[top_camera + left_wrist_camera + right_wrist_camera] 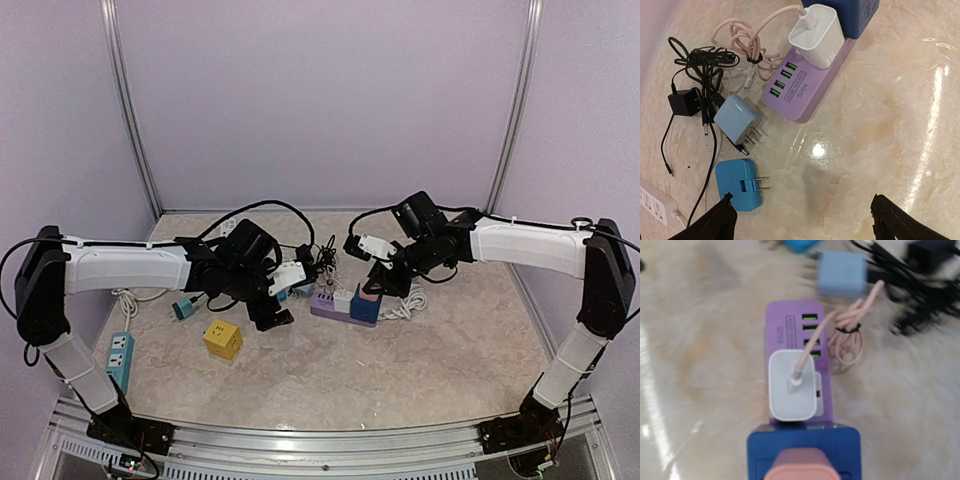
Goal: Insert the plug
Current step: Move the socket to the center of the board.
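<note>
Plug (802, 469), pink, rt wrist cam not left, prob. in socket (803, 442)

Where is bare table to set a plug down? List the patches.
Free: the near stretch from the yellow cube socket rightward, and right of the purple power strip. Crowded: black cables and blue chargers left of it.

Top cam: fixed high at near edge, angled down over whole table (400, 370). Both wrist cams: close, facing down from opposite ends; both share strip (805, 95) and charger (817, 35).
</note>
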Available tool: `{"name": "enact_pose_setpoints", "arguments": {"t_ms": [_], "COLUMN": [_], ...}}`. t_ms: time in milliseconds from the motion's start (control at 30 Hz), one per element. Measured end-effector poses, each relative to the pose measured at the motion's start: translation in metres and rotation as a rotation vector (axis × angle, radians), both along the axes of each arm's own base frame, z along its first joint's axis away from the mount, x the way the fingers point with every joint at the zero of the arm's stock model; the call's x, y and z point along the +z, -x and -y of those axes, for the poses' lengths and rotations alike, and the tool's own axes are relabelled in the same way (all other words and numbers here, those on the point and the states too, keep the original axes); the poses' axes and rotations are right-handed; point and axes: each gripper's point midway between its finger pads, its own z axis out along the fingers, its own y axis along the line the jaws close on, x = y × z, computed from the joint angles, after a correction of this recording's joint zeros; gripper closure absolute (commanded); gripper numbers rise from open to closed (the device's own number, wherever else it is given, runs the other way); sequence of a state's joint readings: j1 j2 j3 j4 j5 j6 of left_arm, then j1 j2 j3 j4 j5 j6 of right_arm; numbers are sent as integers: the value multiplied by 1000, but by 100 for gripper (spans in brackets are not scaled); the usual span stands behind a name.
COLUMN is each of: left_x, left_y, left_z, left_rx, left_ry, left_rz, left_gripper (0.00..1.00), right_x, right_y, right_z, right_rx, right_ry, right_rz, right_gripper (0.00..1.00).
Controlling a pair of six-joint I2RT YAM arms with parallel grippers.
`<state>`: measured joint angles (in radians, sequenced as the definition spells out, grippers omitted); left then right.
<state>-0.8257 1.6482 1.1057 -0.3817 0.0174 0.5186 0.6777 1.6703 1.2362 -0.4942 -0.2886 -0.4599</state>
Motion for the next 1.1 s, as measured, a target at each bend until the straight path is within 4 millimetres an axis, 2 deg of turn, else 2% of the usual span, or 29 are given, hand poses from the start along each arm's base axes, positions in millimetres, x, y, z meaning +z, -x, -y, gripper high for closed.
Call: {"name": "enact_pose_setpoints", "arguments": {"t_ms": [133,267,467,567,633,733,867,933,967,1067,1100], "left_x": [-1,-1,3,8,17,38,57,68,74,97,103], "left_y": [-13,-26,-46,-63,-78,-100,-106,-101,-97,-86,-83], "left_z": [-11,-19,-34,-50,-61,-77,-96,-106,-111,-123,-127], "left_rx": [72,130,251,353,438,575,700,748,769,819,831], "left_ry": [-28,-32,16,48,71,121,176,202,214,266,286], "left_rz": [21,24,8,5,15,47,69,81,86,107,112], "left_gripper": [9,9,9,9,9,9,9,8,8,7,7], "right_x": [-2,-1,0,0,2,4,4,4,4,5,2], "right_y": [-14,-39,-87,-109,-121,-141,-167,-173,-176,-181,-181], "right_z": [13,41,119,163,185,213,237,244,246,248,249], "right_rx": [-129,-297,-627,-787,-863,-961,-1035,-1053,-1058,-1065,-1070], "right_ry": [21,37,55,60,60,62,63,64,65,63,72], "right_rz": [-7,-3,2,5,12,22,38,41,42,46,43], "right_gripper": [100,100,100,100,100,100,96,86,75,16,2]}}
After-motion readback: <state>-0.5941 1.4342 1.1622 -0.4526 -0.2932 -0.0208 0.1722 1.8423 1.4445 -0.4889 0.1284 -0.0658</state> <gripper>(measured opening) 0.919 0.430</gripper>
